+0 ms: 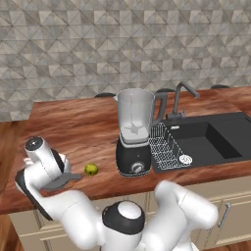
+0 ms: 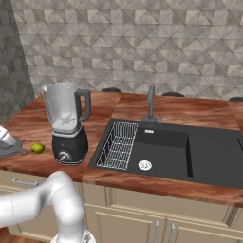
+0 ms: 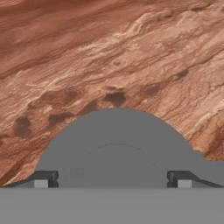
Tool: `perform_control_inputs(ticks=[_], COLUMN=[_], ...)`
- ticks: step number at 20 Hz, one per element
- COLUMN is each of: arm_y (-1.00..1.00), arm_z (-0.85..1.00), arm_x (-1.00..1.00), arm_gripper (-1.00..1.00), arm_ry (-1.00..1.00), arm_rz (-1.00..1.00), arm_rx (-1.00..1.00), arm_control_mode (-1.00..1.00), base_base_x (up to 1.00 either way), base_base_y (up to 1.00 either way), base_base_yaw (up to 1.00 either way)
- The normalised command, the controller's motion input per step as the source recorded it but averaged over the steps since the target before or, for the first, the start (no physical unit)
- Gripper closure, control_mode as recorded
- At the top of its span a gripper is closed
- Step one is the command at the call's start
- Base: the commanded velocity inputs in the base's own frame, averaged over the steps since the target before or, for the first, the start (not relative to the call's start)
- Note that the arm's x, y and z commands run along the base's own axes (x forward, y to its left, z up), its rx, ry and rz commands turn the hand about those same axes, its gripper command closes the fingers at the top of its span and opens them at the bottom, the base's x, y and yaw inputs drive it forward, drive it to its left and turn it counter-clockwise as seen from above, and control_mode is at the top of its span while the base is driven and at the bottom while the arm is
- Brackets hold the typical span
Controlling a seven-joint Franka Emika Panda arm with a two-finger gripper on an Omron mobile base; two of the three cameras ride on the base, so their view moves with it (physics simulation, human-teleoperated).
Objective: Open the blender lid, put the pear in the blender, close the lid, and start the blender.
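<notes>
The blender (image 1: 134,147) stands on the wooden counter (image 1: 78,127) with its clear jar uncovered on top. The dark grey blender lid (image 1: 62,181) lies flat on the counter to the blender's left, near the front edge. My gripper (image 3: 113,180) hovers right over the blender lid (image 3: 116,148), open, its fingertips (image 3: 46,179) set wider than the raised centre knob. The yellow-green pear (image 1: 91,169) rests on the counter between lid and blender base, apart from both. From the right base view, the pear (image 2: 38,148) sits just left of the blender (image 2: 69,123).
A black sink (image 1: 211,139) lies right of the blender, with a wire dish rack (image 1: 166,147) in its left part and a dark faucet (image 1: 179,100) behind. The counter's front edge (image 1: 98,193) runs close below the lid and the pear.
</notes>
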Motion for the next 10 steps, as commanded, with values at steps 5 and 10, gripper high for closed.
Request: perform_control_inputs(ticks=[5, 10], arm_y=[-0.09, -0.69], arm_z=[0.63, 0.24], arm_x=[-0.04, -0.01], arm_gripper=[-1.0, -1.0], arm_ry=[-0.25, -0.03], arm_rz=[-0.03, -0.06], arm_rx=[0.05, 0.08], arm_control_mode=[-1.0, -1.0], base_base_x=[0.0, 0.0], base_base_y=[0.0, 0.0], base_base_yaw=[0.0, 0.0])
